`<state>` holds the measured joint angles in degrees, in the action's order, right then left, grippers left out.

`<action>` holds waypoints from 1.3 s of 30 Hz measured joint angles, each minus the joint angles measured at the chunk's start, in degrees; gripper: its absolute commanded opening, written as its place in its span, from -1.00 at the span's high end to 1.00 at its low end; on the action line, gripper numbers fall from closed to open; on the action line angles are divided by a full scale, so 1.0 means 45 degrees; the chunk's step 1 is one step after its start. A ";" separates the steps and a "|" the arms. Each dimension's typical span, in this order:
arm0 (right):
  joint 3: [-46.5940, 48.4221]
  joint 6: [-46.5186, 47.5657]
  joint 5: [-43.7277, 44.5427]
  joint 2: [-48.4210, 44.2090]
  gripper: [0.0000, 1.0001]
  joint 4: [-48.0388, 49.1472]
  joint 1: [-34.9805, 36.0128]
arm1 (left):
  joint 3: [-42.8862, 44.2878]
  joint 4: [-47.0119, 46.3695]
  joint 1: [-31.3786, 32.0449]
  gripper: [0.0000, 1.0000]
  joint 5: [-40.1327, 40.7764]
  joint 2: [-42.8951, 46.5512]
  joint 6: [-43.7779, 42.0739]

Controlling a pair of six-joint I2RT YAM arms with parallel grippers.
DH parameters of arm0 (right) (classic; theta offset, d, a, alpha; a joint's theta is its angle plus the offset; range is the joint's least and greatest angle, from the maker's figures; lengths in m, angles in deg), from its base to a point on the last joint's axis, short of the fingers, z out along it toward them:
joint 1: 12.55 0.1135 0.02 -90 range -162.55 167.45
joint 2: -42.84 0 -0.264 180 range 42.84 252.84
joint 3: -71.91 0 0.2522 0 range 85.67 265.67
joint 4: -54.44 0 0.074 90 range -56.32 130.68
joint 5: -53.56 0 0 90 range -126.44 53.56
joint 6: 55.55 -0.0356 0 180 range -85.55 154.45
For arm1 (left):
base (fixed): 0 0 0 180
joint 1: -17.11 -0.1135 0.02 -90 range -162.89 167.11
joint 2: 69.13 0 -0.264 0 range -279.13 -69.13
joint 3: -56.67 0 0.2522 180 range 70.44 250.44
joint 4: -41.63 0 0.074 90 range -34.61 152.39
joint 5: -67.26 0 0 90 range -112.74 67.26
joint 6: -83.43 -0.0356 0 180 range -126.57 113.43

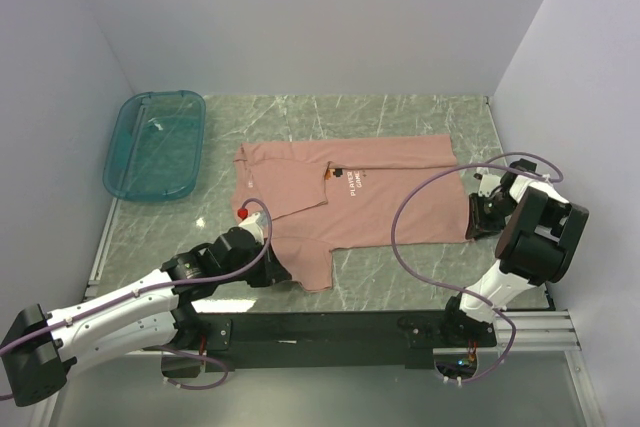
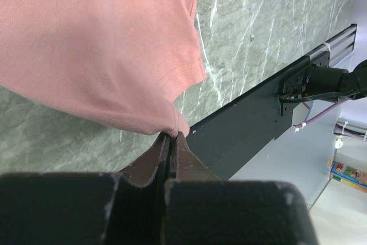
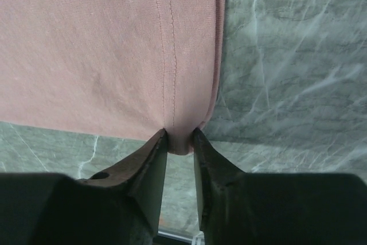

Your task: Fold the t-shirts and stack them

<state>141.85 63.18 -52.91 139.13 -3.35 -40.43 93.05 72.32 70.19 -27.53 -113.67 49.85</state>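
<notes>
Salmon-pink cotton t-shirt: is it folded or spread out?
Mostly spread: the t-shirt lies flat, near sleeve out; only its far edge looks folded over.

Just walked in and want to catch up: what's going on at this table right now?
Two robot arms are handling a dusty salmon-pink short-sleeved cotton t-shirt lying on the green marble-patterned table. The left gripper is shut on a bit of fabric at the shirt's near left edge. The right gripper is closing its fingers on the hem corner at the right end. A teal translucent plastic bin sits apart at the back left.
</notes>
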 measured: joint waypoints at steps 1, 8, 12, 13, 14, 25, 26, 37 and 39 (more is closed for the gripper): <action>-0.0005 -0.0044 0.0005 0.0000 0.50 0.0010 0.0000 | 0.0000 0.0000 0.0000 0.99 0.0005 -0.0005 0.0000; -0.0073 -0.0151 -0.0039 -0.0189 0.81 0.0083 0.0039 | 0.0000 -0.0010 0.0000 0.99 0.0010 -0.0068 0.0063; -0.0073 -0.0107 -0.0262 -0.0865 0.87 0.0078 0.0058 | 0.0005 0.0015 0.0000 0.99 0.0102 -0.0019 0.0160; -0.0063 -0.0097 -0.0345 -0.1064 0.89 0.0068 0.0058 | 0.0005 0.0029 -0.0005 0.99 0.0199 0.0024 0.0204; -0.0053 -0.0073 -0.0461 -0.1248 0.91 0.0063 0.0058 | 0.0029 0.0063 -0.0029 0.99 0.0325 0.0073 0.0287; 0.0029 0.0024 -0.1739 -0.1530 1.00 0.0238 0.0107 | 0.2161 0.0670 -0.0971 0.99 0.1015 -0.0092 0.0384; 0.0049 0.0058 -0.1855 -0.1530 1.00 0.0277 0.0117 | 0.2283 0.0670 -0.1039 0.99 0.1035 -0.0209 0.0393; 0.1496 0.0311 -0.2948 -0.1360 1.00 0.0321 0.0146 | 0.2924 0.0811 -0.2948 0.99 0.0636 -0.1282 0.0379; 0.1817 0.0306 -0.3177 -0.1137 1.00 0.0321 0.0155 | 0.3172 0.0811 -0.3395 0.99 0.0597 -0.1336 0.0316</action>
<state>150.03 64.56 -67.20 134.02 -1.90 -39.73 107.32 75.97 54.91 -24.85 -119.68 51.27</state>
